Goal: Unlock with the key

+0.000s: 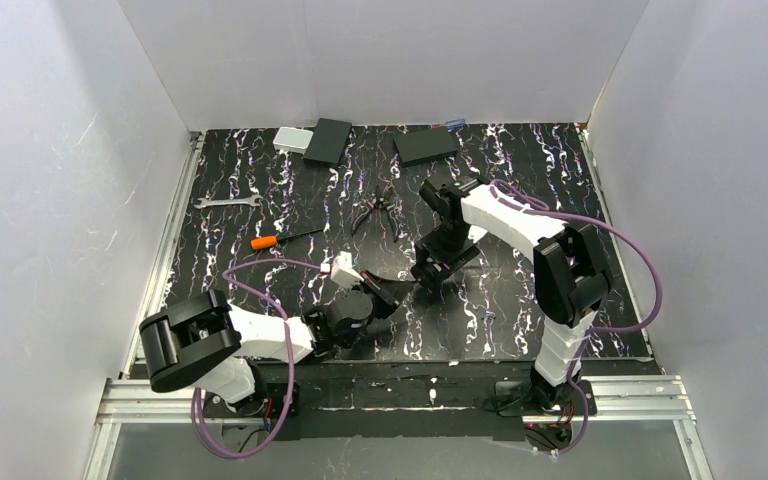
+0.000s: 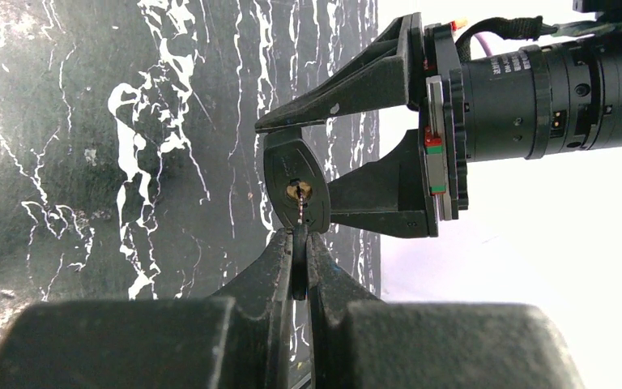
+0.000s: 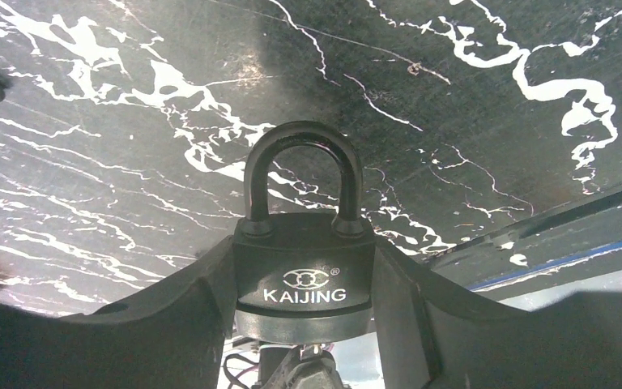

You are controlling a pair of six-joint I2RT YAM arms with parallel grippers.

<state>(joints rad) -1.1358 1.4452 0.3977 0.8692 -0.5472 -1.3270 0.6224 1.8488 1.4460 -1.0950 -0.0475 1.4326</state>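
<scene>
My right gripper point(image 3: 304, 279) is shut on a black KAIJING padlock point(image 3: 304, 271), its shackle point(image 3: 301, 166) closed and pointing away from the wrist. In the left wrist view the padlock's underside point(image 2: 296, 182) faces me, with the brass keyhole point(image 2: 298, 191) and the key blade in it. My left gripper point(image 2: 300, 263) is shut on the key's black head point(image 2: 299, 271). In the top view both grippers meet mid-table, the left gripper point(image 1: 392, 292) just left of the right gripper point(image 1: 430, 268).
On the black marbled mat point(image 1: 520, 190) lie an orange-handled screwdriver point(image 1: 275, 240), a wrench point(image 1: 227, 202), pliers point(image 1: 372, 212), two black boxes point(image 1: 328, 140) point(image 1: 426, 145) and a grey box point(image 1: 292, 139). White walls surround the table.
</scene>
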